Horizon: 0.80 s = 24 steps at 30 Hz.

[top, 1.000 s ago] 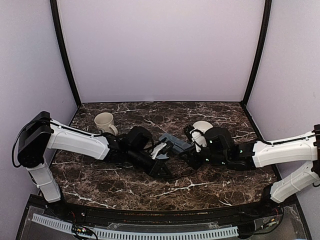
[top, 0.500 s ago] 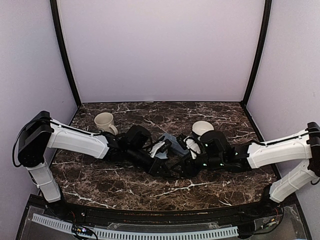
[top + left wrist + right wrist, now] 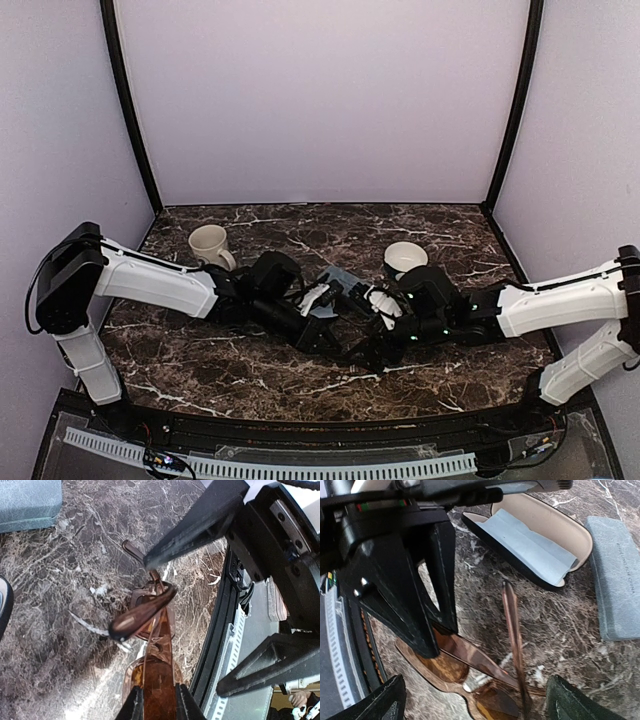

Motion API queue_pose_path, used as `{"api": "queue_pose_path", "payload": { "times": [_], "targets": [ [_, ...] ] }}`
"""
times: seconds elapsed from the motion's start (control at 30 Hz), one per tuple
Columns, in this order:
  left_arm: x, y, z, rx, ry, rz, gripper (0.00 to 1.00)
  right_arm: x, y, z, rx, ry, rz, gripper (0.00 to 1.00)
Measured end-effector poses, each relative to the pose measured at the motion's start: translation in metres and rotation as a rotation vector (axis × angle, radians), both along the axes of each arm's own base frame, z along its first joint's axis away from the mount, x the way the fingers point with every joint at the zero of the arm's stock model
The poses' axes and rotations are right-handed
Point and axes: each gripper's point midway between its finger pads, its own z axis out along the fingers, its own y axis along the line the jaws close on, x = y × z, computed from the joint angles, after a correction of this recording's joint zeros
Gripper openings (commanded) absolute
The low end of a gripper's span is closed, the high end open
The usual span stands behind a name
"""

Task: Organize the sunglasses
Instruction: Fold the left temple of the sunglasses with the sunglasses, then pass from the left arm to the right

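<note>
sunglasses (image 3: 158, 672) pinched in left gripper (image 3: 159, 702), hard to see from above, right gripper (image 3: 480, 700) spread wide, empty

I see one pair of sunglasses (image 3: 147, 675) clearly: a glossy, translucent brown frame with amber-tinted lenses and slim arms. My left fingers (image 3: 134, 706) pinch one arm. On the right wrist view the pair (image 3: 450, 667) sits low at the dark marbled tabletop (image 3: 560, 620), lenses toward the near edge. One arm lies slantwise behind the lenses and the other swings out straight. Whether the lenses touch the surface, I can't tell.
</note>
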Motion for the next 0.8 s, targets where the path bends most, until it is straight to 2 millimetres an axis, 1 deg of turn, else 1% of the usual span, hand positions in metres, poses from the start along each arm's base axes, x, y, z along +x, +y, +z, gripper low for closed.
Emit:
{"api": "queue_pose_path", "payload": {
  "times": [0.13, 0.27, 0.43, 0.57, 0.7, 0.8],
  "targets": [
    [-0.002, 0.0, 0.0, -0.002, 0.006, -0.012, 0.0, 0.001, -0.007, 0.0, -0.027, -0.014, -0.008, 1.0],
    [-0.004, 0.005, -0.004, 0.024, 0.002, -0.027, 0.0, 0.001, -0.011, -0.004, -0.054, -0.019, -0.014, 1.0],
    [-0.003, 0.003, 0.001, 0.039, 0.007, -0.039, 0.0, -0.007, -0.011, -0.009, -0.103, -0.07, -0.007, 1.0],
    [-0.006, 0.0, -0.001, 0.051, 0.044, -0.061, 0.0, -0.014, -0.01, -0.011, -0.144, -0.111, 0.021, 1.0],
    [-0.007, -0.001, -0.002, 0.062, 0.083, -0.078, 0.0, -0.016, -0.008, -0.012, -0.188, -0.164, 0.033, 1.0],
    [-0.008, -0.001, 0.001, 0.061, 0.104, -0.088, 0.0, -0.016, -0.007, -0.016, -0.226, -0.207, 0.041, 1.0]
  ]
}}
